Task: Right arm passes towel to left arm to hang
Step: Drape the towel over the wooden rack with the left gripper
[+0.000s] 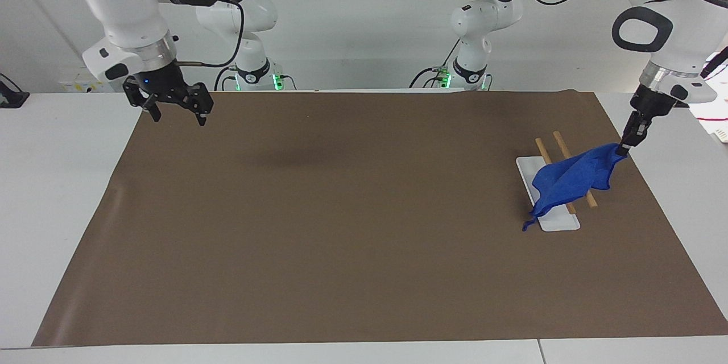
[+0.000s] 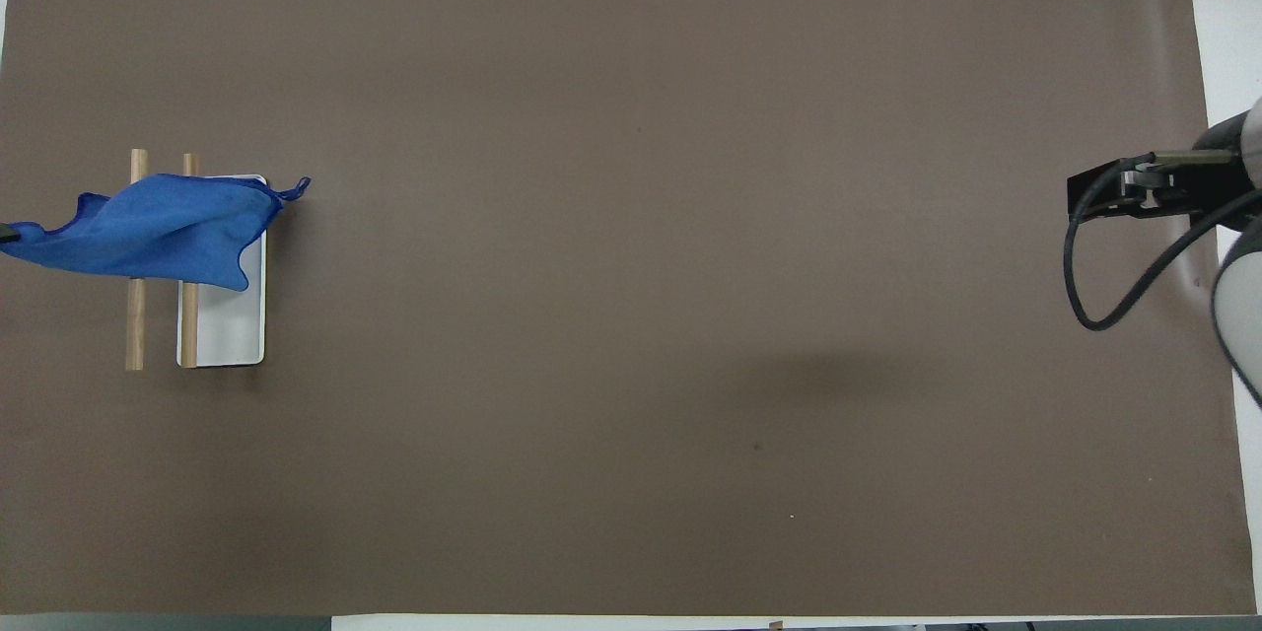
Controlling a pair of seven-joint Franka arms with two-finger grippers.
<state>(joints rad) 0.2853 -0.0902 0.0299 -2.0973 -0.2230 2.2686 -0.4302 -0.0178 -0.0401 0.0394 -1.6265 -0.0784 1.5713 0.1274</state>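
Brown-matted bench point(image 1: 364, 273): left gripper point(image 1: 624, 148), jaws clamped on towel point(image 1: 569, 181) draped over wooden rack point(image 1: 560, 168) near left arm's edge; right gripper point(image 1: 176, 111), jaws spread, empty, above right arm's corner.

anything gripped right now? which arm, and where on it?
Left gripper is shut on one upper corner of the towel, which drapes over the rack's wooden bars. Right gripper is open, holding nothing.

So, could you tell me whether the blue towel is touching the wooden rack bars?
Touching: in the facing view the towel, held by the left gripper, drapes over both wooden bars.
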